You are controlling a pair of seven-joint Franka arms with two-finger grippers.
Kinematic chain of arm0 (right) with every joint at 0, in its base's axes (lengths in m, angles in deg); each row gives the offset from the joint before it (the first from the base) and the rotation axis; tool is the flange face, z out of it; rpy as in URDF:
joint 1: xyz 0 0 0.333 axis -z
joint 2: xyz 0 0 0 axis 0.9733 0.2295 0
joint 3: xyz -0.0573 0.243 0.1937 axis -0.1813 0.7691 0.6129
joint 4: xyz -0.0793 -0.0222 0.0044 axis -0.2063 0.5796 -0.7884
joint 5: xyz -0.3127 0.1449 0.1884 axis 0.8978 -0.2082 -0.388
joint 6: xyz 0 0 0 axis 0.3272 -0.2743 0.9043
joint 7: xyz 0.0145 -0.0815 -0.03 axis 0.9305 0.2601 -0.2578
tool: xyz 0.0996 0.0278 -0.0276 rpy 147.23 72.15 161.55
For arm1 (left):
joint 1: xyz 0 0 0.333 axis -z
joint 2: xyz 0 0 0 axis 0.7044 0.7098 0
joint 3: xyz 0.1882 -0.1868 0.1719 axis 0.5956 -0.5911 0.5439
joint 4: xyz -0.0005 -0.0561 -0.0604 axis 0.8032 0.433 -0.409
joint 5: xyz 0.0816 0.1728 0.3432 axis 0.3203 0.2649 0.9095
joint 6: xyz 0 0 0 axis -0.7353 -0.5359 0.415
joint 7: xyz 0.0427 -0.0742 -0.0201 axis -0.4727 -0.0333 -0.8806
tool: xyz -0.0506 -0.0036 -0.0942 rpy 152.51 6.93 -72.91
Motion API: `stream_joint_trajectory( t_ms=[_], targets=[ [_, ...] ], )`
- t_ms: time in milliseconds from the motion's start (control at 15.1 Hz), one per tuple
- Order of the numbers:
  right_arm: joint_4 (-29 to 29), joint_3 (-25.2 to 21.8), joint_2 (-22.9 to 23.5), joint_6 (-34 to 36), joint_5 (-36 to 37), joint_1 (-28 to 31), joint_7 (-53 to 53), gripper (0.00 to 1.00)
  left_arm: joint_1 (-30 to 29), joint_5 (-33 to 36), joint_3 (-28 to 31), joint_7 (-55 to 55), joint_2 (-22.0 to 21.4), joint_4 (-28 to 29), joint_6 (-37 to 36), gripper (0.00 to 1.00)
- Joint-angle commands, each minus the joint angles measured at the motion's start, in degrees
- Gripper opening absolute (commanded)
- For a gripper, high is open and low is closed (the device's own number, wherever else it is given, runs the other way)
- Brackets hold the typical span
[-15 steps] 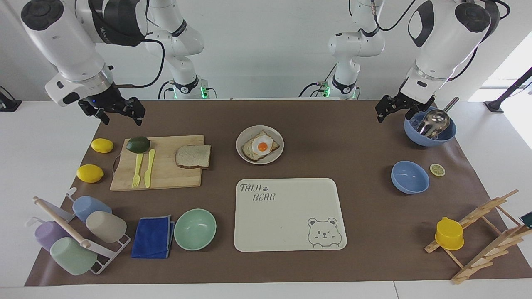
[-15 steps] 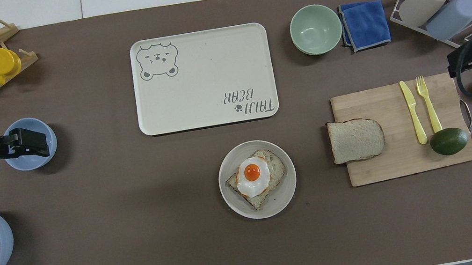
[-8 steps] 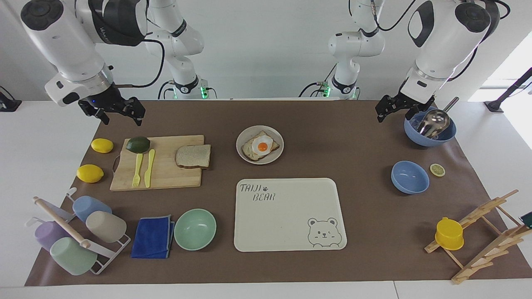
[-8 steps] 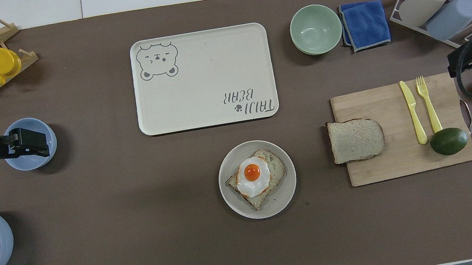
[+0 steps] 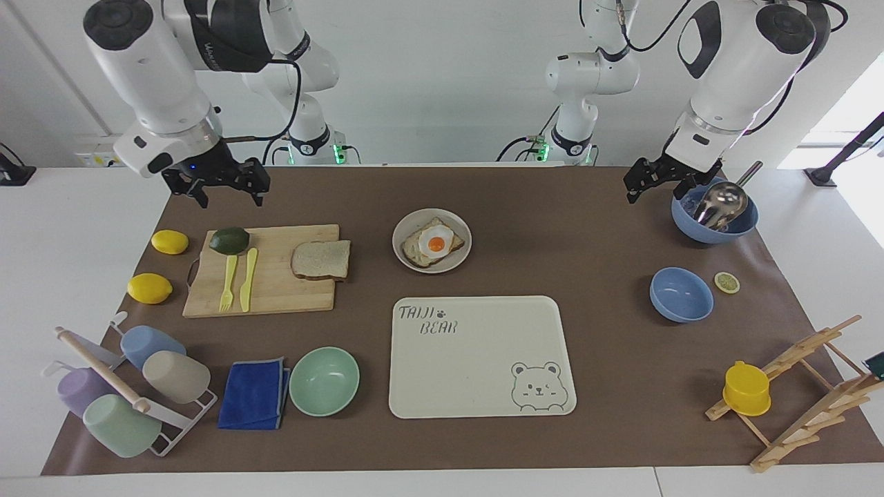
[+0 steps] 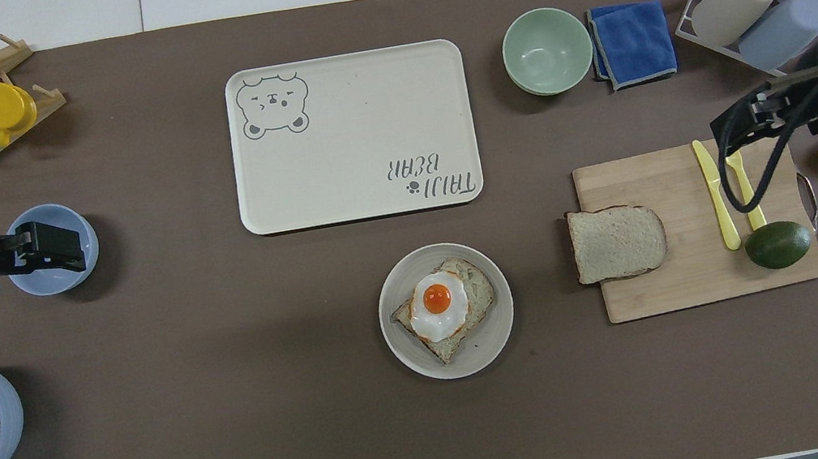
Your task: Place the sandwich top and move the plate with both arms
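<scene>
The sandwich top (image 5: 320,259) is a plain brown-crusted bread slice. It lies on the wooden cutting board (image 5: 276,297), at the board's end beside the plate, and also shows in the overhead view (image 6: 616,242). The beige-grey plate (image 5: 414,219) holds a toast slice with a fried egg (image 5: 435,243); the plate (image 6: 401,280) stands mid-table. My right gripper (image 5: 231,197) (image 6: 741,121) is open and empty, raised over the avocado end of the board. My left gripper (image 5: 652,185) is open and empty, raised by the blue bowls (image 6: 55,246); that arm waits.
The board also bears an avocado (image 5: 229,239), a yellow fork and a yellow knife. Two lemons (image 5: 169,241) lie beside it. The cream bear tray (image 5: 476,373) lies farther out than the plate, with a mint bowl (image 5: 324,381), blue cloth and cup rack alongside. Blue bowls (image 5: 681,295) and a wooden rack are at the left arm's end.
My right arm has swung toward the table's middle, carrying its gripper from beside the lemons to over the board's avocado end. The left arm, the bread and the plate have not moved.
</scene>
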Motion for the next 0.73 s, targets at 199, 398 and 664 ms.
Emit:
stream_joint_trajectory(
  t_ms=[199,398,664],
  targets=[
    [-9.75,0.24,4.41,-8.90,9.86,-15.53,20.13,1.00,-0.46,0.84,-0.26,0.55,-1.38,1.14,0.09,1.00],
    [-17.30,0.24,5.82,-15.66,11.11,-18.45,27.37,1.00,-0.46,0.84,-0.26,0.55,-1.38,1.14,0.09,1.00],
    [-18.81,0.24,10.74,-16.65,15.47,-21.70,29.14,1.00,-0.46,0.84,-0.26,0.55,-1.38,1.14,0.09,1.00]
  ],
)
